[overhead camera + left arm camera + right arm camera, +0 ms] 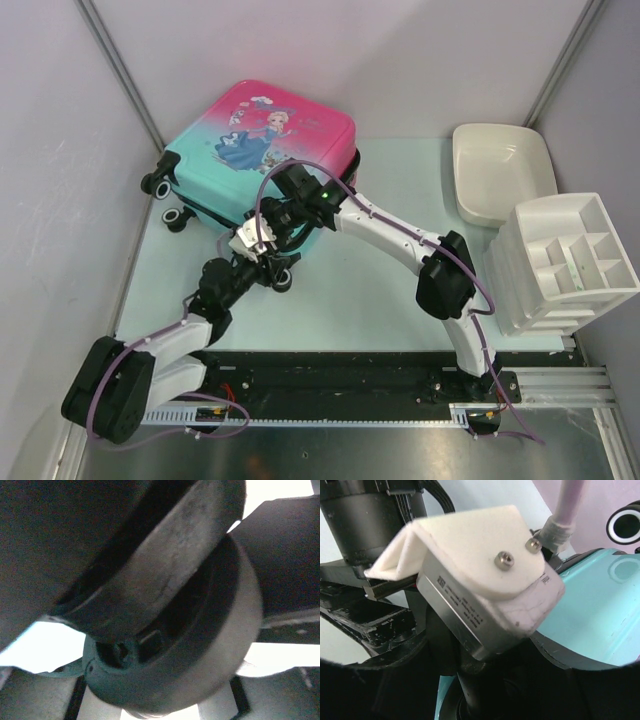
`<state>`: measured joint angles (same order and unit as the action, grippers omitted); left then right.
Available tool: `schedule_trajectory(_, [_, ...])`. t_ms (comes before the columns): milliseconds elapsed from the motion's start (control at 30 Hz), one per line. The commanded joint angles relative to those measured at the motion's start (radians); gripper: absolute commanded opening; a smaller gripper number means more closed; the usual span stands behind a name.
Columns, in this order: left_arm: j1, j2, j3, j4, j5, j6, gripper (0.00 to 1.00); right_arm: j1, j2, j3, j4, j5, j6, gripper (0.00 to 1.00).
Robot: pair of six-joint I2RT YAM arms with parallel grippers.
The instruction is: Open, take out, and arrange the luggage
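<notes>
The luggage [262, 135] lies flat and closed at the back left, pink fading to teal, princess print facing up. My left gripper [268, 262] is at its near right corner by a small wheel [283, 279]. That wheel [200, 645] fills the left wrist view, dark and blurred, with a finger on either side. My right gripper [285, 212] reaches over the near teal edge, just above the left wrist. The right wrist view shows the teal shell [590, 625] and the left arm's white camera mount [480, 590]. Its own fingers are lost in shadow.
A white plastic tub [500, 170] stands at the back right. A white compartment organiser [565, 262] stands in front of it by the right edge. Two more suitcase wheels [160, 185] stick out at the left, close to the side wall.
</notes>
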<state>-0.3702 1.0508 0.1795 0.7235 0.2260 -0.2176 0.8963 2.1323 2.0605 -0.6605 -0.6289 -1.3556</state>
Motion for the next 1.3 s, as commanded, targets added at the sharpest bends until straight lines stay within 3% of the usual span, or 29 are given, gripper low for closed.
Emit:
schedule_trajectory(0, [-0.004, 0.060, 0.043, 0.045, -0.066, -0.006, 0.54, -0.117, -0.012, -0.003, 0.280, 0.163, 0.225, 0.00])
schedule_trajectory(233, [0.002, 0.196, 0.093, 0.129, -0.070, -0.026, 0.40, -0.125, -0.040, -0.048, 0.283, 0.163, 0.220, 0.00])
schedule_trajectory(433, [0.036, 0.170, 0.083, 0.140, -0.007, -0.040, 0.11, -0.134, -0.051, -0.063, 0.282, 0.159, 0.213, 0.00])
schedule_trajectory(467, [0.042, 0.158, 0.078, 0.136, -0.011, -0.046, 0.00, -0.137, -0.052, -0.072, 0.285, 0.159, 0.213, 0.00])
schedule_trajectory(933, [0.171, -0.049, 0.075, -0.190, -0.091, -0.135, 0.00, -0.142, -0.114, -0.164, 0.328, 0.156, 0.227, 0.00])
schedule_trajectory(967, [0.186, -0.060, 0.072, -0.193, -0.045, -0.141, 0.05, -0.142, -0.114, -0.168, 0.331, 0.156, 0.225, 0.00])
schedule_trajectory(1000, [0.191, -0.063, 0.072, -0.194, -0.019, -0.146, 0.24, -0.142, -0.112, -0.168, 0.332, 0.156, 0.225, 0.00])
schedule_trajectory(1033, [0.192, -0.072, 0.064, -0.196, 0.001, -0.150, 0.50, -0.140, -0.110, -0.171, 0.332, 0.156, 0.225, 0.00])
schedule_trajectory(1067, [0.191, -0.083, 0.057, -0.203, 0.015, -0.166, 0.64, -0.140, -0.109, -0.171, 0.334, 0.156, 0.227, 0.00])
schedule_trajectory(1267, [0.168, -0.127, 0.002, -0.176, 0.030, -0.128, 0.70, -0.138, -0.104, -0.171, 0.335, 0.159, 0.236, 0.00])
